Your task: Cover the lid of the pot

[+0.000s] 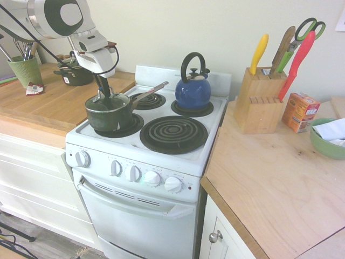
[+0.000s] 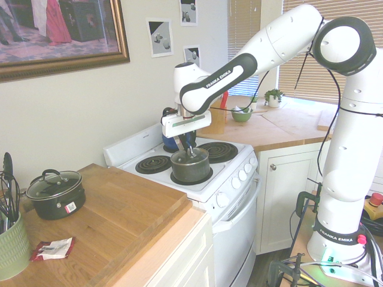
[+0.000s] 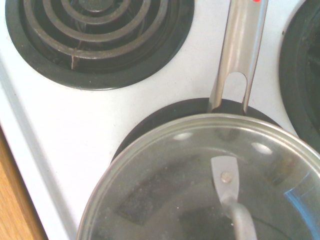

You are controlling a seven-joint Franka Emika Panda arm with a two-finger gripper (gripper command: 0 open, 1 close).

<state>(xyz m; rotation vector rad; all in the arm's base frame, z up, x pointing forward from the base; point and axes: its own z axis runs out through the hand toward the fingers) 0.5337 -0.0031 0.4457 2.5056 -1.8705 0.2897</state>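
- First exterior view shows the white stove [image 1: 213,137], landmark here; the pot [image 1: 109,114] sits on its front-left burner, straight handle [image 1: 150,93] running along a line toward the stove's rear, near the blue kettle [image 1: 193,89].
- The lid [image 3: 200,175] lies on the pot's rim.
- The gripper [image 1: 103,93] reaches down onto the lid; whether its fingers are clamped is unclear.
- Knife block [image 1: 259,100], beside the stove, holds knives and scissors.

lid [image 3: 165,185]: clear glass, glossy, with a bright metal rim
pot [image 1: 109,113]: dark green, smooth finish; handle of brushed silvery metal
stove [image 1: 161,178]: white enamel, glossy; coils were dull dark metal
kettle [image 1: 192,93]: shiny blue enamel
tabletop [image 2: 114,221]: pale wood, matt, grain showing
knife block [image 1: 257,100]: light, matt wood
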